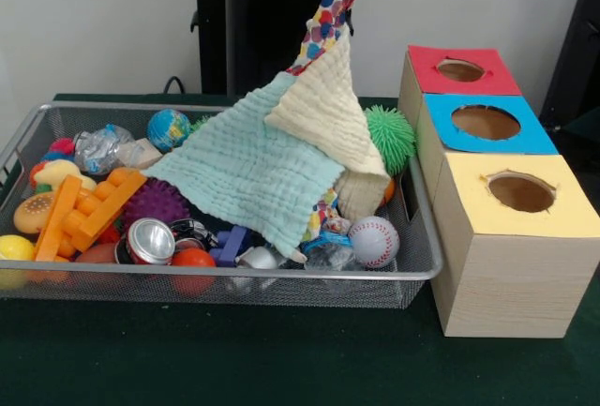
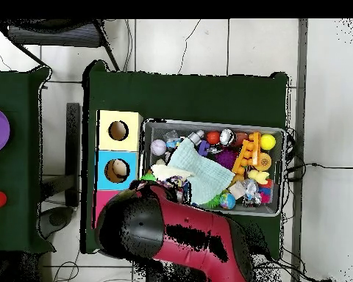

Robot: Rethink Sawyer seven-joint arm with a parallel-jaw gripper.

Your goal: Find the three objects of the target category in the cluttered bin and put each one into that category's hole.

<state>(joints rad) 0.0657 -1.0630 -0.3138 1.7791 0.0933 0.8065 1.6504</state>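
Note:
A polka-dot cloth (image 1: 328, 12) is pulled up taut out of the wire bin (image 1: 412, 275) and runs off the top of the front view. A cream cloth (image 1: 328, 111) and a mint-green cloth (image 1: 253, 176) hang with it, their lower ends still draped on the toys. The gripper itself is above the top edge there. In the overhead view the red and black arm (image 2: 172, 235) covers the bin's lower left corner and hides it; the mint-green cloth (image 2: 201, 170) lies spread beside it. Three boxes stand by the bin with a red hole (image 1: 459, 70), blue hole (image 1: 485, 122) and yellow hole (image 1: 521, 192).
Around the cloths the bin holds a baseball (image 1: 373, 241), a green spiky ball (image 1: 389, 137), a globe ball (image 1: 169, 128), a purple spiky ball (image 1: 157, 202), an orange plastic toy (image 1: 89, 209), a can (image 1: 150, 240) and several other small things.

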